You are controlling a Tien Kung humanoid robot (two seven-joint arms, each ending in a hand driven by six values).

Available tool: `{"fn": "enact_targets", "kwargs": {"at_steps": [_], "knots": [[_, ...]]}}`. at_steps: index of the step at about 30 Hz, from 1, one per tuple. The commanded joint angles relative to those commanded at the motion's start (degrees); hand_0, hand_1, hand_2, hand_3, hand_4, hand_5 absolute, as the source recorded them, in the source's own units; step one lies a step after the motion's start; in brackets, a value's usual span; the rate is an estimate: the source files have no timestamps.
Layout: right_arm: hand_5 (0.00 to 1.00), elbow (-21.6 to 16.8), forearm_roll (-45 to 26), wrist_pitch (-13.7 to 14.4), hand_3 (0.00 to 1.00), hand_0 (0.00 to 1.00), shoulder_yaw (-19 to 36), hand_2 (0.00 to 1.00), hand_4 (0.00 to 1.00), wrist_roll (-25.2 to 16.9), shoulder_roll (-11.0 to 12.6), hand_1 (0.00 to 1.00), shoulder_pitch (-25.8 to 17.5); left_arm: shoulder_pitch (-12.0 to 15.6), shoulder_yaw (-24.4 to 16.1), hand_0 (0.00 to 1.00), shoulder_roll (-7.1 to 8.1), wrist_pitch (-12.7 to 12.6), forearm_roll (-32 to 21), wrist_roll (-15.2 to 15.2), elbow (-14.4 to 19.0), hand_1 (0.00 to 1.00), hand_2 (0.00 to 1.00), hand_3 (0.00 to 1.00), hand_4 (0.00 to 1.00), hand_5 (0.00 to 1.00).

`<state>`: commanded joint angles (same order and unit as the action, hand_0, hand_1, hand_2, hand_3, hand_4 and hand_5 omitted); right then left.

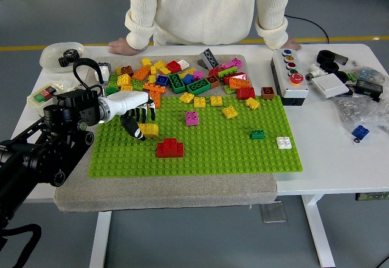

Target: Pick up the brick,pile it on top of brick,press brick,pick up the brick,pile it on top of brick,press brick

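Over by the green baseplate's [243, 152] left edge the left hand [137, 121] has its fingers curled around a yellow brick [149, 129], a light, rigid, smooth-sided block best pinched across its flat sides, just up-left of the red brick [169, 147] it looks bound for.

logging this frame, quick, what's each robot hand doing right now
Left robot hand: closed on the yellow brick, above the green baseplate.
Right robot hand: not in view.

Button box [289, 76], bowl of gears [61, 55], person's white sweater [206, 6]
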<state>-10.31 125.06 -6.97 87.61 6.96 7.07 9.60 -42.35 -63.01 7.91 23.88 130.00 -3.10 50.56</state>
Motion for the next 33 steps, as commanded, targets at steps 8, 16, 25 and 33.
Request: {"fn": "enact_targets", "kwargs": {"at_steps": [8,16,25,33], "knots": [[0.348,0.0,0.0,0.0,0.591,0.739,-0.1,0.721,0.818,0.0,0.0,0.654,0.0,0.1,-0.7,0.442,-0.17,-0.4,0.0,0.2,-0.2,0.398,0.406,0.506,0.964,0.002],[0.347,0.0,0.1,0.0,0.591,0.740,-0.1,0.722,0.816,0.0,0.0,0.654,-0.1,0.2,-1.6,0.440,-0.06,-0.3,0.0,0.3,-0.1,0.397,0.405,0.505,0.957,0.002],[0.345,0.0,0.2,0.0,0.591,0.739,-0.1,0.721,0.814,0.0,0.0,0.653,-0.2,0.3,-2.6,0.446,0.16,0.0,0.0,0.3,0.1,0.401,0.407,0.509,0.926,0.002],[0.344,0.0,0.2,0.0,0.589,0.739,-0.1,0.721,0.814,0.0,-0.1,0.653,-0.1,0.3,-3.4,0.445,0.40,0.3,0.0,0.3,0.3,0.401,0.406,0.509,0.923,0.002]]}}
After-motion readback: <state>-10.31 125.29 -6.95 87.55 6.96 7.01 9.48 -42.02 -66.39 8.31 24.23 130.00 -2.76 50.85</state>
